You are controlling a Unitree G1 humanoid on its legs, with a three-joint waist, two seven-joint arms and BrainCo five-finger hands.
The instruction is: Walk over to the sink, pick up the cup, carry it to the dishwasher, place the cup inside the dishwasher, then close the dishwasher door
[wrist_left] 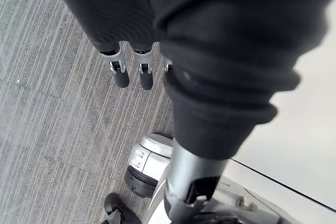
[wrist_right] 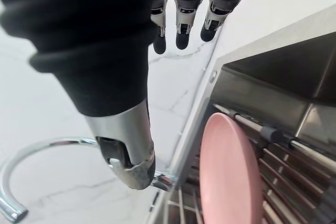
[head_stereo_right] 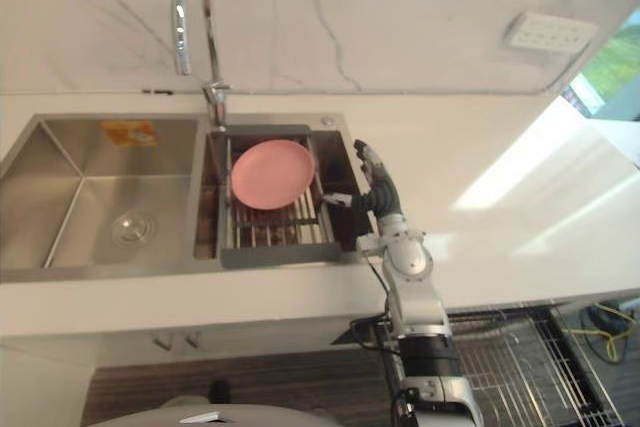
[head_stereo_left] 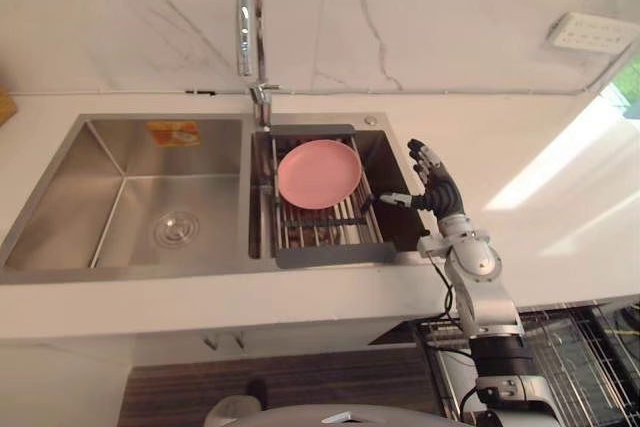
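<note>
The silver-grey arm (head_stereo_left: 480, 282) carries a dark ribbed cover (wrist_right: 89, 35) and dark-tipped fingers (wrist_right: 182, 39)

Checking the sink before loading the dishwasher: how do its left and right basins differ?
The left basin is wider and bare except for its drain and an orange sticker; the right basin is narrower and holds a wire rack with a pink plate in it. Both are stainless steel.

The plate (head_stereo_left: 318, 173) is plain pink. The sink (head_stereo_left: 120, 152) is silver with an orange sticker (head_stereo_left: 173, 131). The wall (head_stereo_left: 420, 17) is white with grey veins; the floor (wrist_left: 47, 103) is grey, finely striped.
</note>
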